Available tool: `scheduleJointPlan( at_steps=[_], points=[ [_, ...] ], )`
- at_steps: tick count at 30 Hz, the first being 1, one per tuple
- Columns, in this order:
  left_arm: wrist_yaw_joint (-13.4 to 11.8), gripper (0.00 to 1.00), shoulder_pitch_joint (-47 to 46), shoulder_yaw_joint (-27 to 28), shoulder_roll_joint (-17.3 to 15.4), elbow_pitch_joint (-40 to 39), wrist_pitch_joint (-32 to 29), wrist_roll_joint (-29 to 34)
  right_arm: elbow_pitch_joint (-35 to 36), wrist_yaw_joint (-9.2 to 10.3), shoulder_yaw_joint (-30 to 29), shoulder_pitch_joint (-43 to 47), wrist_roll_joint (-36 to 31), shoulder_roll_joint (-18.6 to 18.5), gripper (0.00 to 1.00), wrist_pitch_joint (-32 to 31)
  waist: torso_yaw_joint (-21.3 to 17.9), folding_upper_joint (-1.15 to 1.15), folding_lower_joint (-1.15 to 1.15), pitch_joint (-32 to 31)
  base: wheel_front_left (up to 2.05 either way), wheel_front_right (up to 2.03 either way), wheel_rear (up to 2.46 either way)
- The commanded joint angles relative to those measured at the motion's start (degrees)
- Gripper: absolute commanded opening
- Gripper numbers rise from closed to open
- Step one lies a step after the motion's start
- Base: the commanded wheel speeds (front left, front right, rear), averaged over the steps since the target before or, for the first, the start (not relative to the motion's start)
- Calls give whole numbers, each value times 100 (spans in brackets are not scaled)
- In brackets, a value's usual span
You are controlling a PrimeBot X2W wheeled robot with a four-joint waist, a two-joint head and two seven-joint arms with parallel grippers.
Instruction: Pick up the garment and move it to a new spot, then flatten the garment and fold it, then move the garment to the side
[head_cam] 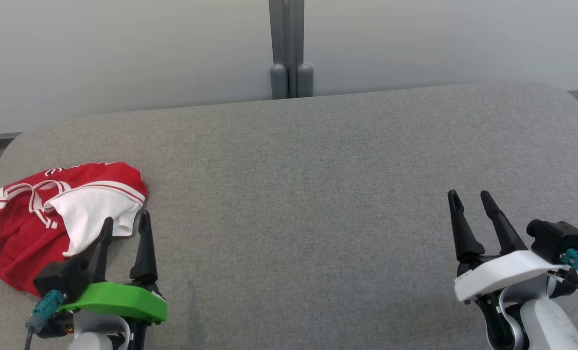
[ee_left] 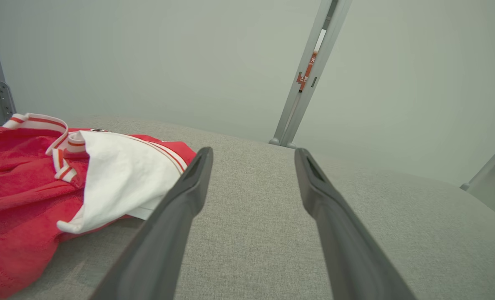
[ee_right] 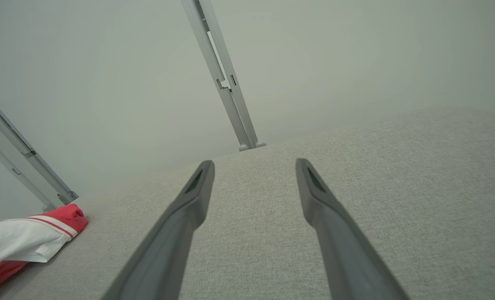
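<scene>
1. The garment (head_cam: 36, 214) is a red top with white parts, lying crumpled in the lower left of the head view. It sits near the left edge of the grey cloth-covered surface (head_cam: 318, 194).
2. The body is a deep red knit. A white panel, perhaps a sleeve, is folded over the right side of the heap, and another white patch shows at its far left edge.
3. White bands with thin red stripes trim the garment. One band loops across the red cloth near the top of the heap, and another runs along the upper edge of the white panel.
4. In the left wrist view the garment (ee_left: 35, 196) takes up the lower left, with the white panel lying over the red in soft folds.
5. In the right wrist view a corner of the garment (ee_right: 18, 241) shows at the lower left edge.
6. Small dark marks, perhaps letters, sit on the garment's top edge in the head view and are too small to read.
7. A small orange tag (ee_left: 305, 75) with pale marks sits on the grey post (ee_left: 301, 96) and cannot be read.
8. The left gripper (head_cam: 126, 218) is released and grasps nothing. Its fingers stand spread just beside the white panel, and whether they touch it cannot be told.
9. The right gripper (head_cam: 469, 195) is also released and empty. It is in the lower right of the head view, well apart from the garment.
</scene>
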State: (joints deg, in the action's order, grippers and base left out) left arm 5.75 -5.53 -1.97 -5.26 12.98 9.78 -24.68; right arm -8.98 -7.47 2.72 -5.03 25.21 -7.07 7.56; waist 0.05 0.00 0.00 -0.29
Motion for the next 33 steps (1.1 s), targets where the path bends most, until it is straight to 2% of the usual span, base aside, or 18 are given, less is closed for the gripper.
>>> scheduleJointPlan(
  at_steps=[1, 11, 33],
  points=[
    [-35, 100, -142, -15, -65, -21, 60, 160, 66, -3, 19, -39, -155, -31, 100, 41, 0, 0, 0, 0, 0, 0, 0],
    [-77, 100, -128, -103, -89, 110, 190, 652, 79, -2, 55, -18, -615, -25, 100, 81, 3, 0, 0, -3, 0, 0, 0],
    [-70, 100, -140, -222, -122, 374, 441, 1316, 66, -3, 107, 95, -1304, 19, 100, 174, -2, 0, 0, -2, 0, 0, 0]
  ],
)
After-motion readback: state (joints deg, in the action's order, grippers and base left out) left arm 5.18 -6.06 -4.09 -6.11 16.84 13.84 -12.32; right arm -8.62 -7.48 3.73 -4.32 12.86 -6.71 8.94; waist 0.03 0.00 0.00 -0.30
